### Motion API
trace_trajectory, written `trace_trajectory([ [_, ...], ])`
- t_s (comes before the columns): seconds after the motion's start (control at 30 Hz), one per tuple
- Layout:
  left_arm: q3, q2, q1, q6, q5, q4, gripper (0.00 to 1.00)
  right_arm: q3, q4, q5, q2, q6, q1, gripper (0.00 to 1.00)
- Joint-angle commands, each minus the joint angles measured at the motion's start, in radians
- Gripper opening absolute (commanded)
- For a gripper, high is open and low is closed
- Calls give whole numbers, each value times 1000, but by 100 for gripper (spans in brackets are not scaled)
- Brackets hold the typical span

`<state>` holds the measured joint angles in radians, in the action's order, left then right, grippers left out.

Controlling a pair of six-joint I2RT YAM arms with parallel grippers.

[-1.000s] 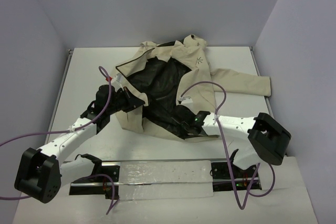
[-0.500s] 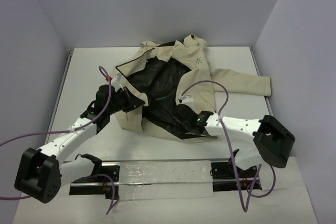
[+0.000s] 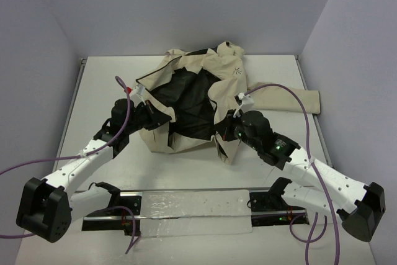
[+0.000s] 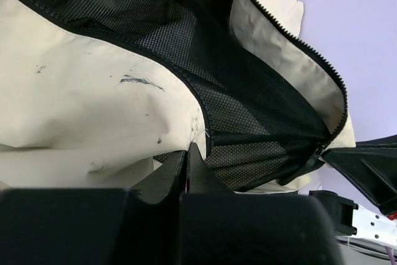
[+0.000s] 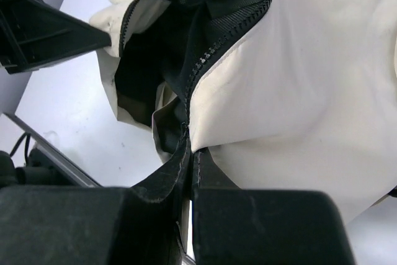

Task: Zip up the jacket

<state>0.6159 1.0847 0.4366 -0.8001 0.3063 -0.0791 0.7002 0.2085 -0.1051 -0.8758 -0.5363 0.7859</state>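
Note:
The beige jacket (image 3: pixel 232 94) lies open at the table's middle and back, its black mesh lining (image 3: pixel 186 100) showing. My left gripper (image 3: pixel 162 118) is shut on the jacket's left front edge near the hem; in the left wrist view (image 4: pixel 188 153) its jaws pinch beige fabric by the dark zipper edge (image 4: pixel 291 35). My right gripper (image 3: pixel 224 133) is shut on the right front edge and holds it lifted; in the right wrist view (image 5: pixel 189 147) the jaws clamp the fabric beside the zipper teeth (image 5: pixel 214 48). A small dark logo (image 3: pixel 236 71) shows on the chest.
One sleeve (image 3: pixel 291 97) stretches right toward the table edge. A rail with a clear plate (image 3: pixel 192 206) runs along the near edge between the arm bases. Purple cables (image 3: pixel 127 110) loop over both arms. Walls close in at back and sides.
My right arm has swung its gripper up and back with the right front panel, lifting and folding it over the lining. My left gripper has barely moved.

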Motion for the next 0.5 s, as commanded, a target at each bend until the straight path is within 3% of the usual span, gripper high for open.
trace_trajectory([
  [0.0, 56, -8, -4, 25, 6, -34, 0, 19, -27, 33, -4, 56, -26, 0],
  [0.23, 53, -11, -4, 32, -15, -14, 0, -15, 11, 35, -88, 48, -59, 1],
  [0.47, 54, 3, -4, 37, -13, -8, 0, -105, 9, 85, -304, 34, -83, 0],
])
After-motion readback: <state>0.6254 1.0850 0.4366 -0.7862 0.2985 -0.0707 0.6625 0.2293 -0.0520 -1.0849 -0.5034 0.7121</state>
